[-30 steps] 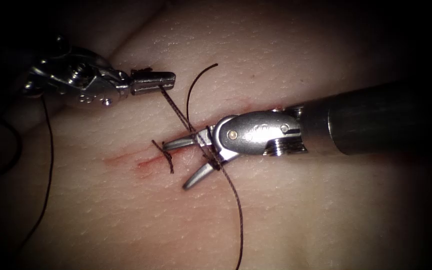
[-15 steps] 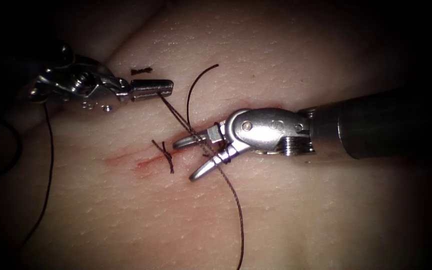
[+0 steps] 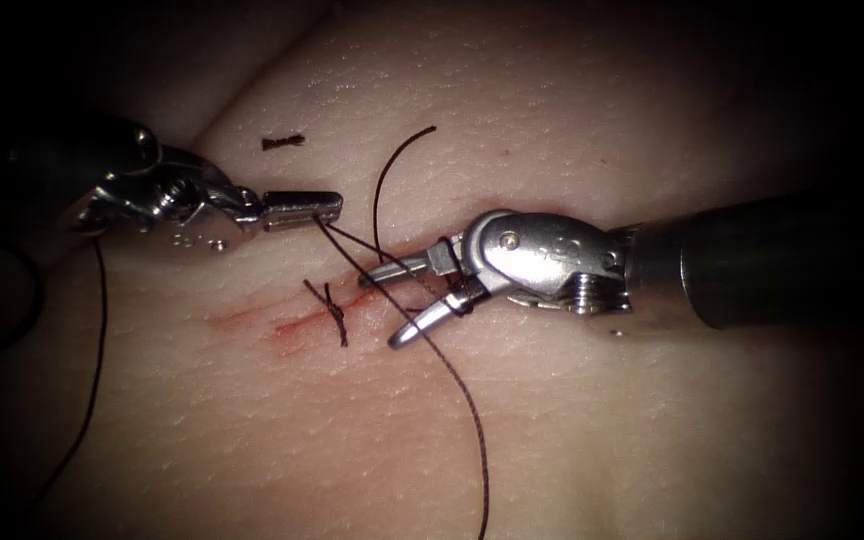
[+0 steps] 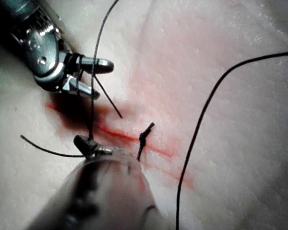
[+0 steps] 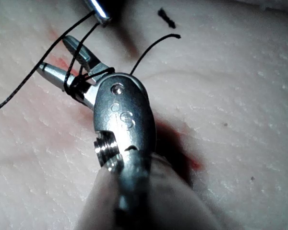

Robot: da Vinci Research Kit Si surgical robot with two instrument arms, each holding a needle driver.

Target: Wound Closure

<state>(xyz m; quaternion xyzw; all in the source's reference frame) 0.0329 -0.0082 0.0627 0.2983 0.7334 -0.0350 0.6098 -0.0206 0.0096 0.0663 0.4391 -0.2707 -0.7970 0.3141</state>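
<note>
On the right claw point(image 3: 402, 300) small stamped marks sit on the steel joint housing, too small to read in the endoscope view; the right wrist view shows what looks like an "S" and a ring there. The left claw's point(image 3: 302, 205) housing also carries tiny marks that cannot be read. The thread point(image 3: 457, 385) is dark, thin and braided-looking. It runs from the closed left claw, which grips it at the tip, slanting down and to the right across the right claw, where it is wrapped around the base of the two prongs, and on toward the bottom edge. The right claw is moderately open, its prongs pointing left toward the cut point(image 3: 297, 322) with nothing pinched between them. A free curved end of thread point(image 3: 384, 185) rises above the right claw. A finished knot point(image 3: 335, 315) with short ends stands on the cut, just left of the right claw's tips, among red fluid point(image 3: 287, 328). A small snipped bit of thread point(image 3: 282, 142) lies on the tissue point(image 3: 572, 420) above the left claw. Another strand point(image 3: 100, 330) hangs at the far left.
</note>
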